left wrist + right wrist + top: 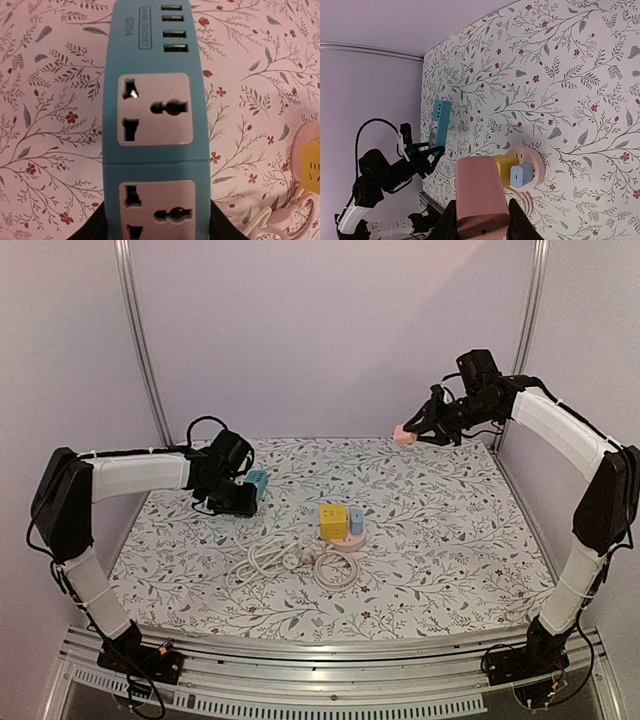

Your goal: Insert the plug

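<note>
Pink plug [479, 195] sits pinched in my right pincer [412, 430], high at far right; my left pincer [243, 498] pinches the blue power strip [155, 115], far left; misaligned pins may jam or twist the strip loose; its sockets are vacant; the round pink hub [352, 537] holds a yellow cube [333, 519] and blue adapter [357, 522].

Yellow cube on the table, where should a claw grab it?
Probably from above, pinching its near and far flat faces. The yellow cube stands upright with its top free, but the little blue plug sits close against its right side, so a claw finger likely won't fit there.
</note>
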`<action>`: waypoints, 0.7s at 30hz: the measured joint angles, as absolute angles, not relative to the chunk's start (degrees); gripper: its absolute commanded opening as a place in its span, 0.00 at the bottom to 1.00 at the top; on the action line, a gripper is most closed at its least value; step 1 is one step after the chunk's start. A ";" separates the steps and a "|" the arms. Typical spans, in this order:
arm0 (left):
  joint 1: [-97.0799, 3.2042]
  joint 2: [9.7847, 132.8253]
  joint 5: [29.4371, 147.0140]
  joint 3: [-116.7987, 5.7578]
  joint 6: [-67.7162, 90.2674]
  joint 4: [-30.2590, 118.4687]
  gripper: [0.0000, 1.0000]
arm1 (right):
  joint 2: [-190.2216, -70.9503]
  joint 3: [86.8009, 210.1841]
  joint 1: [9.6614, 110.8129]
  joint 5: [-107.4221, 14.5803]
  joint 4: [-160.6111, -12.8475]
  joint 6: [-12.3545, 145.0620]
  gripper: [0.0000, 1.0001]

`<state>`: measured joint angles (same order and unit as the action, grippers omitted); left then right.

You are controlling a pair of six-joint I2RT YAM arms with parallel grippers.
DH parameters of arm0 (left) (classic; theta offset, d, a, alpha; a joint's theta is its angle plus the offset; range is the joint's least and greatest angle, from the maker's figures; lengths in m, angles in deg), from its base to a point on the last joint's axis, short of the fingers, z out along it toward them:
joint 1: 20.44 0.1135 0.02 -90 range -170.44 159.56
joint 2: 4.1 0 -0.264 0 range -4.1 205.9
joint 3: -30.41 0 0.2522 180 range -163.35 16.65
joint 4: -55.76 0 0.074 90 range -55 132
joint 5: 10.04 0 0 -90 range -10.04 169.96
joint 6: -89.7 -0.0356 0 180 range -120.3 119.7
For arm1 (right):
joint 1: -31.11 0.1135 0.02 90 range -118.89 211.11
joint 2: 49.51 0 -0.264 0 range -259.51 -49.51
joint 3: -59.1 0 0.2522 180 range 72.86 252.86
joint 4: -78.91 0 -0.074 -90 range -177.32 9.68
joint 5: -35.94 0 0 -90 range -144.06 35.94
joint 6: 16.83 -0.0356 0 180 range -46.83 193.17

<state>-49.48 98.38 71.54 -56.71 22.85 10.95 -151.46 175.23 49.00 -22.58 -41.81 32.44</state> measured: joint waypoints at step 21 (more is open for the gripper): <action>-69.08 87.84 70.97 -33.20 45.74 18.14 0.67 | -149.29 171.66 64.43 -35.43 -38.57 23.67 0.00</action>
